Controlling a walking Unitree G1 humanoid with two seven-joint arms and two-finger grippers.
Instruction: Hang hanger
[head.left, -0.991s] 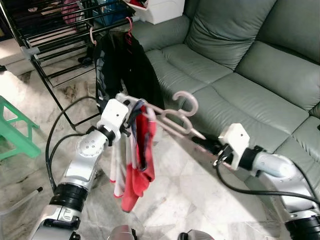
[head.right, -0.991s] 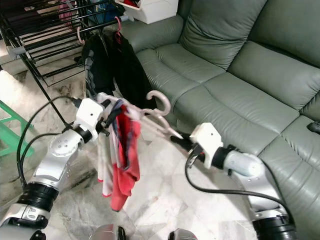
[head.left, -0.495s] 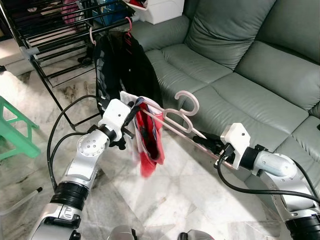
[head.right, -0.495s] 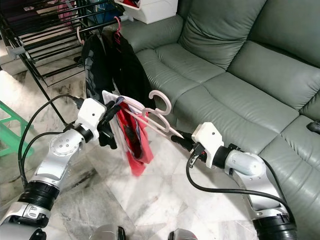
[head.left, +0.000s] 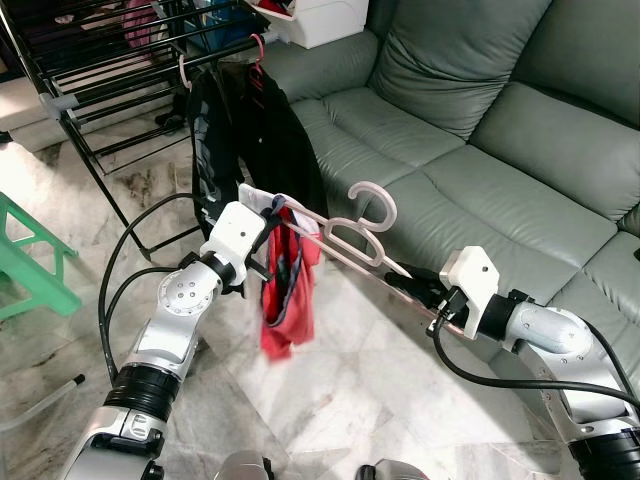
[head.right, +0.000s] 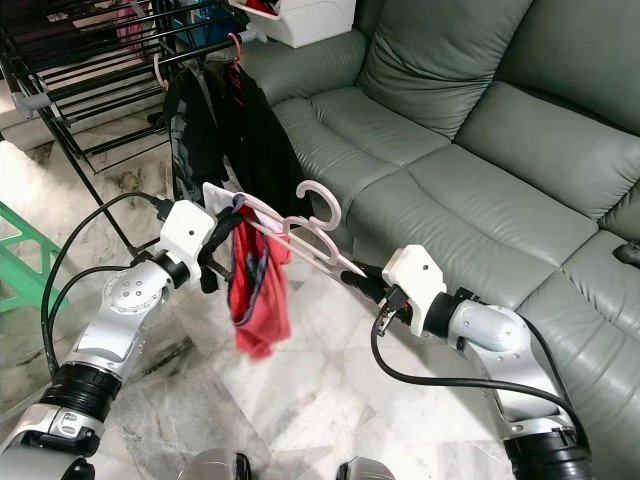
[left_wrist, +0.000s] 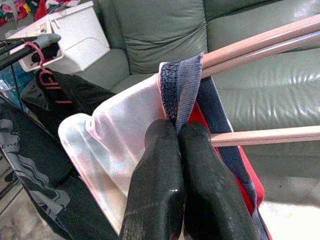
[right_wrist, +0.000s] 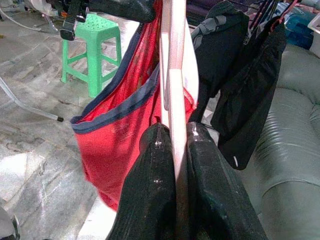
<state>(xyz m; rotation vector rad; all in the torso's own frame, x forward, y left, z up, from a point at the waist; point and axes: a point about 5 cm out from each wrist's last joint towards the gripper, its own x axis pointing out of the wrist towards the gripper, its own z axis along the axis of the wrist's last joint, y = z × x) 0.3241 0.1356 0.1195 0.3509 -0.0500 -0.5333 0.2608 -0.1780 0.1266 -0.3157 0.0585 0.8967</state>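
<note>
A pale pink hanger (head.left: 352, 232) is held level between my two arms, hook up. A red garment (head.left: 287, 290) with dark blue trim and a white part hangs from its left half. My left gripper (left_wrist: 178, 131) is shut on the garment's blue collar at the hanger's left end. My right gripper (right_wrist: 173, 132) is shut on the hanger's right end, seen also as right gripper (head.left: 403, 283). The black drying rack (head.left: 120, 60) stands at the back left, with dark clothes (head.left: 250, 140) on pink hangers along its front rail.
A grey-green sofa (head.left: 480, 130) runs along the right and back. A white box (head.left: 320, 18) sits behind its arm. A green plastic stool (head.left: 25, 265) stands at the left on the marble floor (head.left: 350, 380). Black cables loop beside both arms.
The red garment has swung and bunched up shorter under the hanger's left end. The left gripper has shifted slightly right; the right gripper holds nearly still.
</note>
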